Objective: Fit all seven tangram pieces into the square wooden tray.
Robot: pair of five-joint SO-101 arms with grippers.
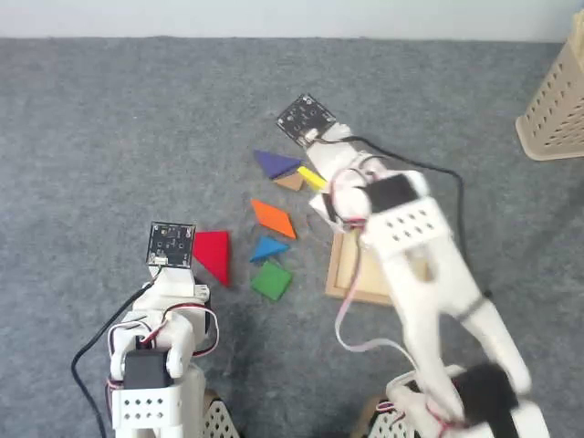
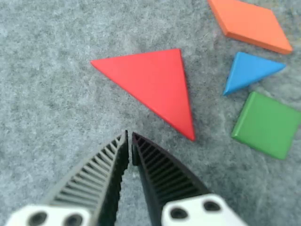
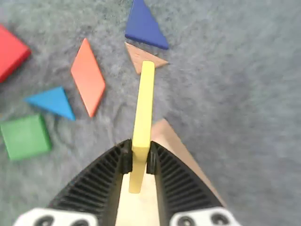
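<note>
We see the yellow piece (image 1: 310, 176) just beside the brown triangle (image 1: 289, 181), and the wooden tray (image 1: 345, 276) near the green square (image 1: 271, 279).

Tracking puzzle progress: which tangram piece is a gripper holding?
The yellow tangram piece: it stands on edge, clamped in the right gripper, while the other visible pieces lie flat on the grey carpet.

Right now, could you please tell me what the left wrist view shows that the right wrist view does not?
Left wrist view, not the right: the left tool, shut and empty. Right wrist view, not the left: the right tool gripping the yellow piece, the dark blue triangle, the brown triangle and a corner of the wooden tray. Both: the red triangle, orange parallelogram, light blue triangle and green square.
</note>
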